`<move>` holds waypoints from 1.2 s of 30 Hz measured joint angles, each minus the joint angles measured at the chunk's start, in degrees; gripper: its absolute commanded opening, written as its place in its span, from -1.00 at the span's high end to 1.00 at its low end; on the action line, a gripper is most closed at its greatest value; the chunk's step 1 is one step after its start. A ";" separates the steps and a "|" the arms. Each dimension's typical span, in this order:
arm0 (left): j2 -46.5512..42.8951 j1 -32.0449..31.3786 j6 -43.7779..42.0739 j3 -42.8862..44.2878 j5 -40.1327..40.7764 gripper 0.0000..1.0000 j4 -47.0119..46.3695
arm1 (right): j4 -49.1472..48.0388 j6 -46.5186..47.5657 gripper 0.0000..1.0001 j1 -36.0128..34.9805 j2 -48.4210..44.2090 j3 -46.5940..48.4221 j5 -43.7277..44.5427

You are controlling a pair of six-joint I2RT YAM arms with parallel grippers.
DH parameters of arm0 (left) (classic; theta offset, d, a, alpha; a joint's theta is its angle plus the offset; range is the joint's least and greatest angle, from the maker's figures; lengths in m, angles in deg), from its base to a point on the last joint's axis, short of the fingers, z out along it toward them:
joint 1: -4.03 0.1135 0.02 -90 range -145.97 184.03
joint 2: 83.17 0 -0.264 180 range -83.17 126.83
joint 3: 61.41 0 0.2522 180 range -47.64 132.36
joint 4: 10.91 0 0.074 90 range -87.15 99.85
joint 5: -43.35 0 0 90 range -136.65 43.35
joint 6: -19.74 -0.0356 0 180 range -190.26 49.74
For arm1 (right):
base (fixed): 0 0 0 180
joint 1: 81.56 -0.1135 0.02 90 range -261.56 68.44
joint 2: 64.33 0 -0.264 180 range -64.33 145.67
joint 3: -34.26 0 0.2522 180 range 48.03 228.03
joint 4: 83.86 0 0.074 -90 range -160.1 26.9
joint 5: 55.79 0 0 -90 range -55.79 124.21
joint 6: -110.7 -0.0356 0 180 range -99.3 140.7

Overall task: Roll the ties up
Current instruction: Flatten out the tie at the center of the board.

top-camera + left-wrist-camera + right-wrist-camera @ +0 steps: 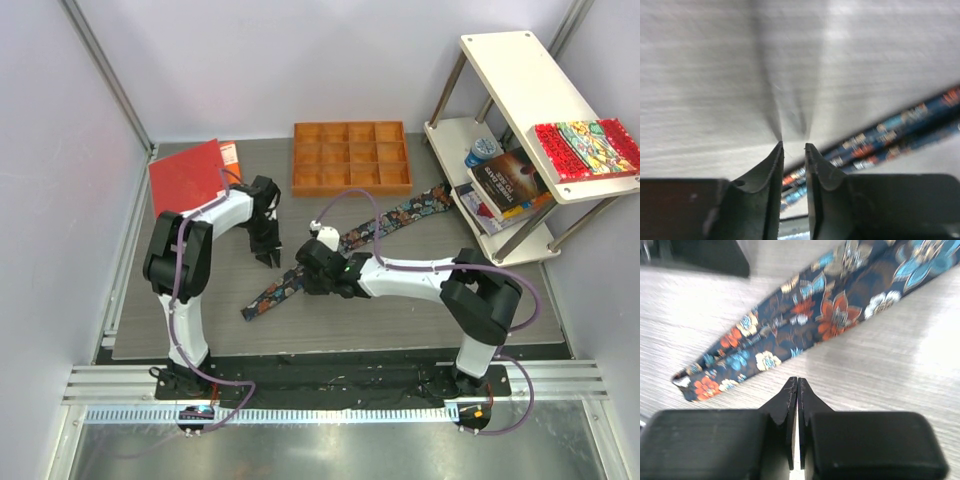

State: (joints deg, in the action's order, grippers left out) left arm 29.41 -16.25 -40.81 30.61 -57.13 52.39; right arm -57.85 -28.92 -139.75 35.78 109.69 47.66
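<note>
The tie point(345, 245), dark navy with orange, teal and white flowers, lies flat and unrolled, running diagonally across the grey mat point(420, 310) from near left to far right. My left gripper point(268, 258) hovers just behind its near left part; in the left wrist view its jaws point(793, 145) stand a narrow gap apart and empty, with the tie point(880, 135) beyond them to the right. My right gripper point(300, 272) is over the tie's near narrow end; in the right wrist view it point(797, 380) is shut and empty, just short of the tie's point(805, 315) edge.
An orange compartment tray point(351, 157) sits at the back centre. A red flat book point(188, 175) lies at the back left. A white shelf unit point(520, 80) at the right holds stacked books point(505, 185) and a red patterned book point(585, 148).
</note>
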 measured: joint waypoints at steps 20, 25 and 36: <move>-1.90 -5.84 0.81 -4.44 4.61 0.67 0.20 | -0.04 0.59 0.90 -0.68 12.17 9.31 0.11; -2.08 -5.75 1.27 -4.81 3.21 0.67 0.33 | 1.36 3.02 0.90 0.35 13.07 12.09 0.50; -1.20 -5.16 0.96 -2.93 2.71 -0.17 2.67 | 1.95 4.46 0.88 1.20 12.22 12.20 -0.46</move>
State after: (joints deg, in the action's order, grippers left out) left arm 28.21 -21.40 -39.85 27.69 -54.42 55.06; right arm -55.90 -24.47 -138.55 48.00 121.89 47.20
